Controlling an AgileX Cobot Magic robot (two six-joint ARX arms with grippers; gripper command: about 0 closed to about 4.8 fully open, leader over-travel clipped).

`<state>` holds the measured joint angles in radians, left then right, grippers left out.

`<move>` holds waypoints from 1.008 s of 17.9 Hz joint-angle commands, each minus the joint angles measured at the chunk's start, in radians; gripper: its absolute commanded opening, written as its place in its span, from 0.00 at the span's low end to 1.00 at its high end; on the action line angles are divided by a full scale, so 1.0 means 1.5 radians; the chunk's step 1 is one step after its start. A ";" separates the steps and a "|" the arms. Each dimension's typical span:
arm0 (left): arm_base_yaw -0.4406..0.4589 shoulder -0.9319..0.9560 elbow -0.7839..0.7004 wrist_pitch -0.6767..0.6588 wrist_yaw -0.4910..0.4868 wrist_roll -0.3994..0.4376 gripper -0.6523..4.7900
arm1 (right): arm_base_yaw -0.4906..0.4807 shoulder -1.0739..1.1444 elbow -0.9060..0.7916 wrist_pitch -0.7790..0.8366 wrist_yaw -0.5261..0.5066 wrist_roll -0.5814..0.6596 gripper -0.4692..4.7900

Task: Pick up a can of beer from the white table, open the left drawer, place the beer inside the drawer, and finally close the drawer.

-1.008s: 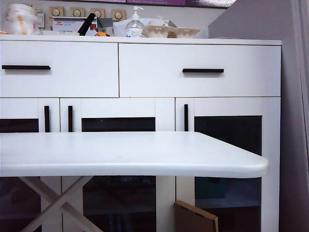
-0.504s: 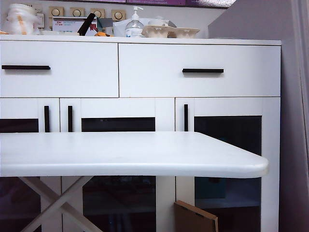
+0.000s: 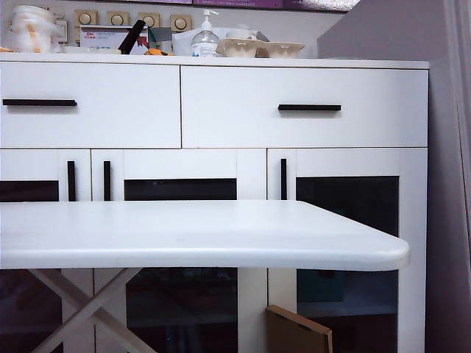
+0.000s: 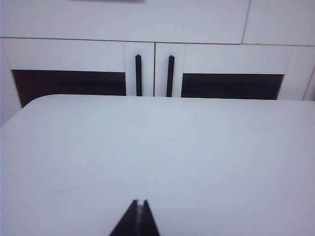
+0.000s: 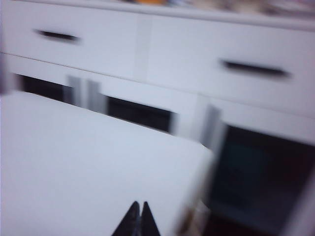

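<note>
The white table (image 3: 221, 235) stands in front of the white cabinet (image 3: 412, 110), whose left drawer (image 3: 96, 121) is pushed flush. The can of beer shows in no view. The left gripper (image 4: 139, 204) points level over the near part of the tabletop, fingertips pressed together and empty. The right gripper (image 5: 139, 206), in a blurred view, sits over the table's right corner, likewise closed on nothing.
</note>
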<state>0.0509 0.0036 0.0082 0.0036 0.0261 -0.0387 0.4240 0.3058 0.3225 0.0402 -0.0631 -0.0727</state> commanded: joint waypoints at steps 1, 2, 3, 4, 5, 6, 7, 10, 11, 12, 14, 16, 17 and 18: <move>0.000 0.000 0.001 0.007 0.003 0.001 0.11 | -0.060 -0.058 -0.081 0.009 0.001 0.001 0.08; 0.000 0.000 0.001 0.007 0.003 0.001 0.11 | -0.091 -0.084 -0.113 0.009 0.001 0.001 0.08; 0.000 0.000 0.001 0.007 0.003 0.001 0.11 | -0.111 -0.108 -0.134 0.010 0.001 0.001 0.08; 0.000 0.000 0.001 0.007 0.003 0.001 0.11 | -0.120 -0.127 -0.148 0.012 0.001 0.001 0.08; 0.000 0.000 0.001 0.007 0.003 0.001 0.11 | -0.131 -0.159 -0.167 0.011 0.010 0.001 0.08; 0.000 0.000 0.001 0.007 0.003 0.001 0.11 | -0.138 -0.186 -0.181 0.010 0.016 0.001 0.08; 0.000 0.000 0.001 0.007 0.003 0.001 0.11 | -0.150 -0.201 -0.194 0.016 0.016 0.001 0.08; 0.000 0.000 0.001 0.004 0.003 0.001 0.11 | -0.198 -0.202 -0.212 0.017 0.034 0.001 0.08; 0.000 0.000 0.001 0.003 0.003 0.001 0.11 | -0.208 -0.202 -0.212 -0.001 0.051 0.008 0.08; 0.000 0.000 0.001 0.003 0.003 0.001 0.11 | -0.217 -0.202 -0.212 -0.007 0.067 0.032 0.08; 0.000 0.000 0.001 0.003 0.003 0.001 0.11 | -0.233 -0.202 -0.212 -0.007 0.097 0.051 0.08; 0.000 0.000 0.001 0.003 0.003 0.001 0.11 | -0.236 -0.202 -0.212 -0.009 0.118 0.052 0.08; 0.000 0.000 0.001 0.003 0.003 0.001 0.11 | -0.236 -0.202 -0.212 -0.014 0.117 0.051 0.08; 0.000 0.000 0.001 0.003 0.003 0.001 0.11 | -0.236 -0.202 -0.212 -0.014 0.116 0.051 0.08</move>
<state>0.0505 0.0036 0.0082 0.0002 0.0265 -0.0387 0.0708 0.0036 0.0071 0.0109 0.1093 0.0002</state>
